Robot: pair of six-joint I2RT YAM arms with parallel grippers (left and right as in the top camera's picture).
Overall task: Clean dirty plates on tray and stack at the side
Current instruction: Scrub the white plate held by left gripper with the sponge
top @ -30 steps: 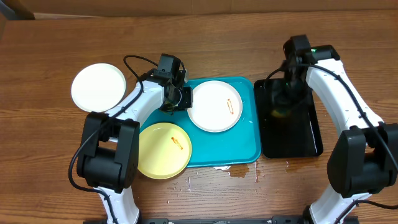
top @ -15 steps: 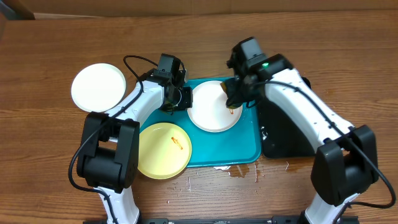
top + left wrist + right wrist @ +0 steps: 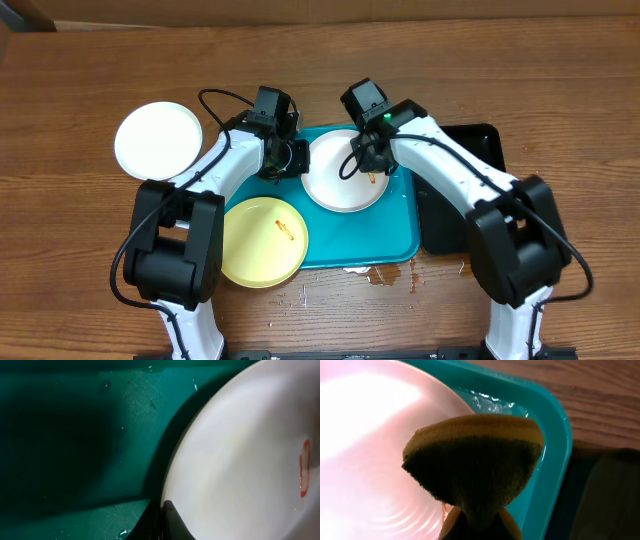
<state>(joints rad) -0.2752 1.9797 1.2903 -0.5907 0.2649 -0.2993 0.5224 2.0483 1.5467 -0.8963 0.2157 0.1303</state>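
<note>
**Sponge reaches the plate.** Within the last second the right arm has swung off the black tray [image 3: 478,140] at the right of the desk [image 3: 560,80]. It has crossed to the white plate [image 3: 335,185] lying in the far part of the turquoise tray [image 3: 395,235].

The right gripper [image 3: 476,521] has its fingers clamped on a yellow-and-dark sponge [image 3: 475,455]. The sponge hangs over the plate's right side, by the orange-red smear [image 3: 303,475]; whether it touches cannot be confirmed.

The left gripper [image 3: 288,158] has not moved from the plate's left rim, both fingers [image 3: 172,520] showing against the edge. Its fingers are closed together; whether they pinch the rim cannot be told.

The pale yellow-green plate [image 3: 262,240], also smeared, lies at the tray's near left corner and overhangs it. Another white plate [image 3: 158,140] rests on the desk well to the left.

Scrubbing looks about to begin, with two dirty plates to go and seemingly only one set aside.
</note>
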